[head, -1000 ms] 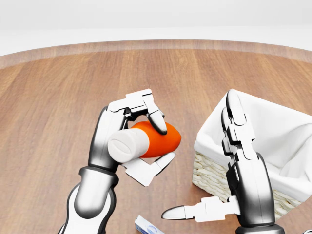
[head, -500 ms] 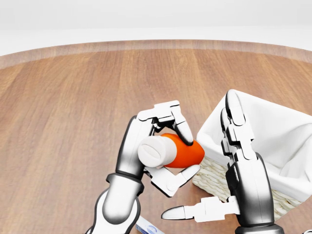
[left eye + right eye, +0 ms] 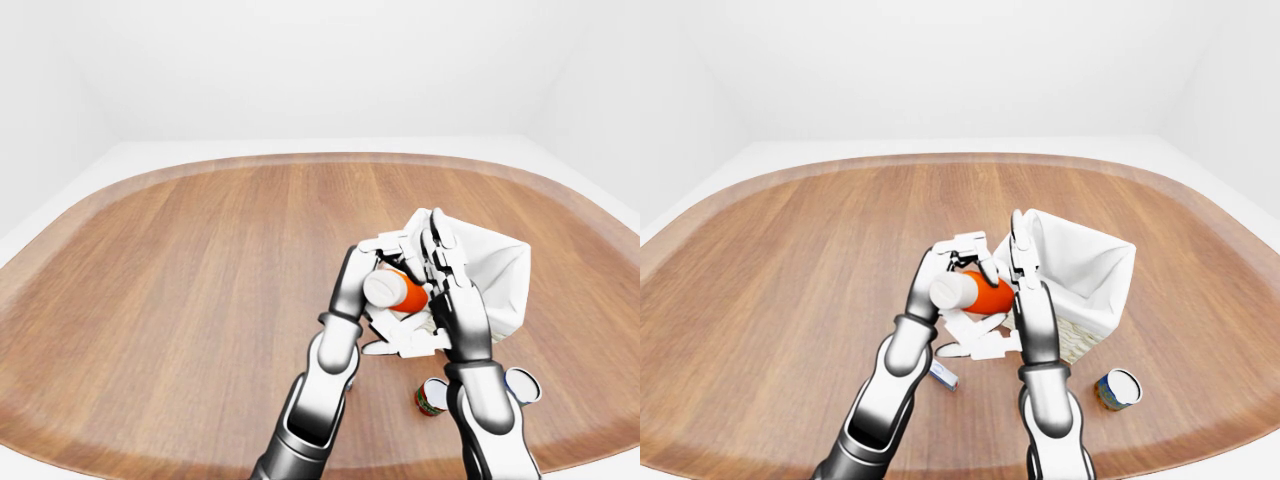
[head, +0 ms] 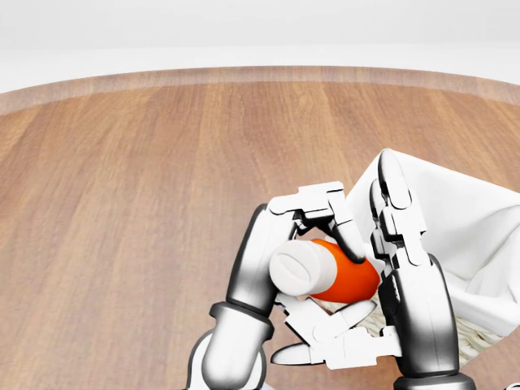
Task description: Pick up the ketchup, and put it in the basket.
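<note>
**Ketchup held beside the basket**

The left hand [image 4: 305, 244] has its fingers [image 4: 341, 219] wrapped around the ketchup [image 4: 329, 276], which lies sideways, white cap toward the camera. Just right of it, the right hand [image 4: 402, 268] stands with fingers spread wide, holding nothing. Behind those fingers sits the basket [image 4: 467, 236] on the wooden desk [image 4: 138, 187]. A small can [image 3: 1120, 389] stands further right.
</note>
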